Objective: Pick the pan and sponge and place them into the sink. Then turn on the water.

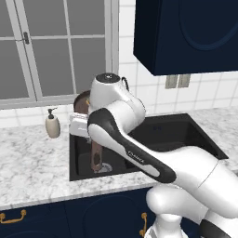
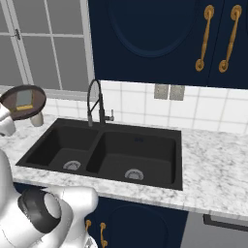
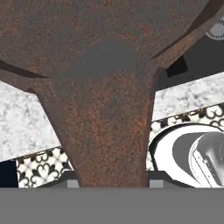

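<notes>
My gripper [image 3: 113, 183] is shut on the long brown handle [image 3: 109, 140] of the pan [image 3: 109, 43], whose rusty inside looms close in the hand view. The pan [image 2: 12, 104] hangs in the air above the counter at the left end of the sink [image 2: 145, 145], tilted so its inside faces the right base camera. The sponge [image 2: 24, 99], grey-blue on top with a yellow edge, lies inside the pan. From the left base view, the pan [image 1: 82, 101] peeks out behind my arm, its handle [image 1: 96, 155] pointing down over the left basin of the sink [image 1: 176, 130].
A tall dark faucet [image 2: 94, 101] stands behind the sink's divider. A beige soap dispenser [image 1: 52, 124] sits on the marble counter left of the sink. A dark blue wall cabinet [image 1: 186, 32] hangs above the right side. A window is behind the counter.
</notes>
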Controlling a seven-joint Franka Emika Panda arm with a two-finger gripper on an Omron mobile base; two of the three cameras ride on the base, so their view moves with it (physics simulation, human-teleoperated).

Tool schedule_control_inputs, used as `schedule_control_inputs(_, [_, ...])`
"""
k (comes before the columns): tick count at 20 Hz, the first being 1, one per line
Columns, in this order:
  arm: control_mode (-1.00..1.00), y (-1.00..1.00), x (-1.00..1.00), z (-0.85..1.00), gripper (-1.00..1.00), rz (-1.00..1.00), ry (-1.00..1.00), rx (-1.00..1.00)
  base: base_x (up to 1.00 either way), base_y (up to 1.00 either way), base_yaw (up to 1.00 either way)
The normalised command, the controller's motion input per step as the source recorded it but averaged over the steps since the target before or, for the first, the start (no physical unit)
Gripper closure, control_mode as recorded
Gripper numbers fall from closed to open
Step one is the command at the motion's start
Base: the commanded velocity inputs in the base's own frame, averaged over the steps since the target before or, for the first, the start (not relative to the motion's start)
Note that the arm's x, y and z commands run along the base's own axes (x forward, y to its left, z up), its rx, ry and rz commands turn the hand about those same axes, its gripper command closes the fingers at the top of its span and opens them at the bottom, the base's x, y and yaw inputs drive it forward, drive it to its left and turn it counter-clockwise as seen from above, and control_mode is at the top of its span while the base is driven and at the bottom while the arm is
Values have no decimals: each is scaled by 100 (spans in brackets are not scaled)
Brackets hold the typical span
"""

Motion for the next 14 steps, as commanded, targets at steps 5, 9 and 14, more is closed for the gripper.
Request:
schedule_control_inputs(5, [-100,-100,-35,51,100,19,6,0,0,0,0])
schedule_control_inputs(9, [-100,-100,-9,39,100,18,12,0,0,0,0])
schedule_control_inputs(14, [-100,-100,-8,31,100,17,5,0,0,0,0])
